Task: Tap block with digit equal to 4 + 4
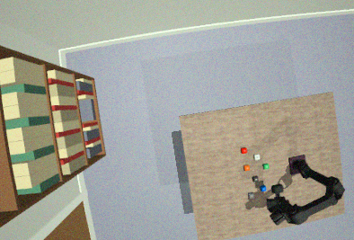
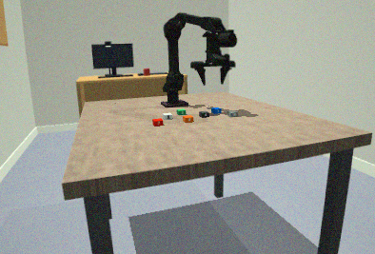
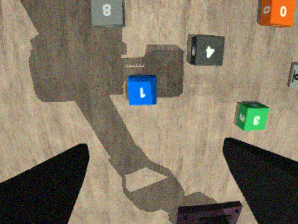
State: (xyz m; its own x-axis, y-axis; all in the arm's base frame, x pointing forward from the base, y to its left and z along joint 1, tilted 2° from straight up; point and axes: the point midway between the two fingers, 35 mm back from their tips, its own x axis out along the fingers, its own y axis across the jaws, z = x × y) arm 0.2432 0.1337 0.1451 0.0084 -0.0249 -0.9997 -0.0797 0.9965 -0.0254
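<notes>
The grey block point(image 1: 251, 195) point(image 2: 232, 113) point(image 3: 107, 12) shows an 8 and lies at the top of the wrist view, left of its middle, in the arm's shadow. My gripper point(image 2: 213, 83) point(image 3: 156, 148) is open and empty, high above the table. In the wrist view the grey block lies beyond the fingertips, with the blue block point(image 1: 263, 188) point(image 2: 216, 110) point(image 3: 142, 90), showing a 1, nearer to them. Nothing touches the grey block.
The black block point(image 2: 204, 114) point(image 3: 206, 50) shows a 4, the green block point(image 1: 266, 166) point(image 3: 252, 116) a 3, the orange block point(image 1: 246, 168) point(image 3: 277, 12) a 0. A white block point(image 1: 257, 157) point(image 2: 167, 116) and a red block point(image 1: 243, 150) point(image 2: 157, 122) lie farther off.
</notes>
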